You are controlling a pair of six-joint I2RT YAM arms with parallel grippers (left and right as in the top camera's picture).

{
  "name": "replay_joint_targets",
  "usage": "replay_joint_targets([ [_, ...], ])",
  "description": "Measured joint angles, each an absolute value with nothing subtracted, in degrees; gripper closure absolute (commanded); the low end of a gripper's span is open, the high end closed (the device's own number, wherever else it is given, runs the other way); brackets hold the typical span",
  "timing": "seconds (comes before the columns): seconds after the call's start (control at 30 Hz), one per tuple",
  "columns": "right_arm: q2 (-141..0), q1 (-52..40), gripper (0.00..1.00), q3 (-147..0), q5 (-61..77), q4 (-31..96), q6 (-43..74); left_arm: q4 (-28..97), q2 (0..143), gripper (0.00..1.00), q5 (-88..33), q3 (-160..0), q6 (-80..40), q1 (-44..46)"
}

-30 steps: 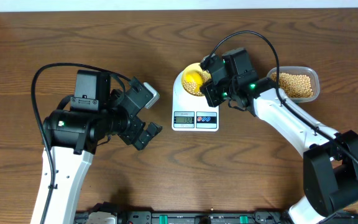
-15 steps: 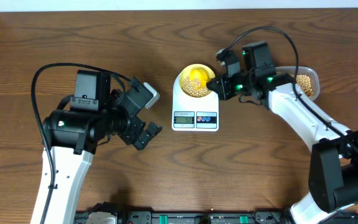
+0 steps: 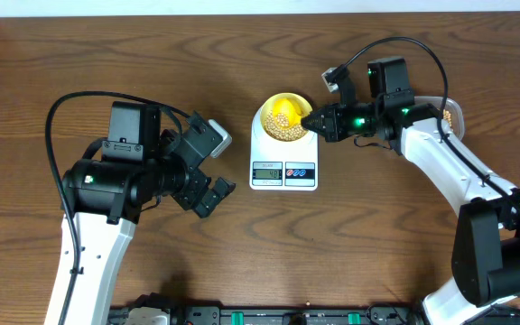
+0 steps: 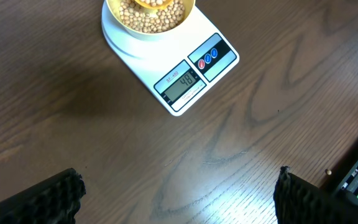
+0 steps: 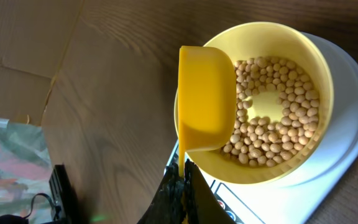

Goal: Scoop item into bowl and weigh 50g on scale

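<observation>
Right arm (image 3: 441, 167) stretches leftward, scoop (image 5: 205, 99) tipped over the bowl (image 5: 272, 37).

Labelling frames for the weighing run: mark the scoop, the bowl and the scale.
scoop (image 5: 205, 99), right wrist view, outer side of its cup.
bowl (image 5: 272, 40), right wrist view, bare inner wall above the beans.
scale (image 4: 180, 84), left wrist view, its display.

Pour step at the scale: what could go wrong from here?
1. The scoop, pinched by its thin handle in the right gripper, hangs tipped at the rim of the bowl; a nudge could shift the bowl or skew the reading on the scale.
2. Any further beans may overshoot the target or spill outside the rim.
</observation>
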State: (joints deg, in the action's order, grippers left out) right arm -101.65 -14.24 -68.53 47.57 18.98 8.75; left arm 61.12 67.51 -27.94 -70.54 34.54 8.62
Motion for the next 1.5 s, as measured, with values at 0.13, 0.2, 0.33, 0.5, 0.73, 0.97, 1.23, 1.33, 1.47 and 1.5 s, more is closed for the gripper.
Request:
replay_joint_targets([
  [0.13,-101.65,-14.24,0.99,-68.53,47.55,18.98,8.75,61.12,67.51,0.00,-27.94,-70.54,34.57,8.62],
  [0.2,-101.65,-14.24,0.99,-68.53,47.27,18.98,8.75,61.12,67.51,0.00,-27.94,-70.54,34.54,8.62],
  [0.33,-101.65,-14.24,0.99,-68.53,46.61,18.94,8.75,61.12,67.51,0.00,-27.94,-70.54,34.54,8.62],
  [0.5,-101.65,-14.24,0.99,-68.53,46.39,18.83,8.73,61.12,67.51,0.00,-27.94,-70.54,34.54,8.62],
  [0.73,-100.97,-14.26,0.99,-68.53,41.91,19.00,7.01,61.12,67.51,0.00,-27.94,-70.54,34.54,8.62],
  [0.97,-96.86,-15.94,0.99,-68.53,34.83,19.25,1.63,61.12,67.51,0.00,-27.94,-70.54,34.54,8.62],
  [1.23,-96.33,-19.59,0.99,-68.53,28.47,21.80,-4.86,61.12,67.51,0.00,-27.94,-70.54,34.54,8.62],
  [1.33,-96.33,-20.03,0.99,-68.53,27.18,21.85,-6.48,61.12,67.51,0.00,-27.94,-70.54,34.54,8.62],
  [1.47,-96.33,-19.94,0.99,-68.53,24.47,22.02,-7.62,61.12,67.51,0.00,-27.94,-70.54,34.57,8.62],
  [1.5,-96.33,-19.94,0.99,-68.53,24.27,22.06,-7.79,61.12,67.51,0.00,-27.94,-70.54,34.54,8.62],
])
